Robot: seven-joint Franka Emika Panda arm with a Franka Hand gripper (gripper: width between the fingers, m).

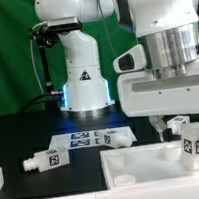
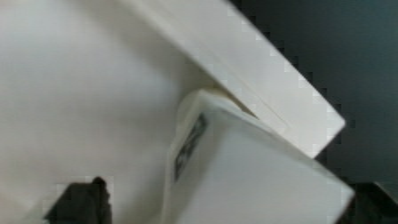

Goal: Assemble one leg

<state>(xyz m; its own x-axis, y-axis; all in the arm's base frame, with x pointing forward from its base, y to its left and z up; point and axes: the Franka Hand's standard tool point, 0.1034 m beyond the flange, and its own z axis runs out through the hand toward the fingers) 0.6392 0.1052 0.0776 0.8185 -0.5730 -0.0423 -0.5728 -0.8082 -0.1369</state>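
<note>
In the exterior view the arm fills the upper right of the frame, and its gripper [image 1: 184, 127] hangs low at the right edge with a leg [image 1: 192, 142] at its fingers — upright, tag facing out, just above the corner of the panel [image 1: 146, 167] at the bottom right. Whether the jaws are pressed on the leg or only standing beside it I cannot tell. The wrist view is blurred: a white slab close up — the finger tips [image 2: 79, 200] dark at the lower corners. Two more legs [image 1: 43, 162] lie on the black table [image 1: 21, 132] at lower left and centre, beside the marker board [image 1: 80, 140].
</note>
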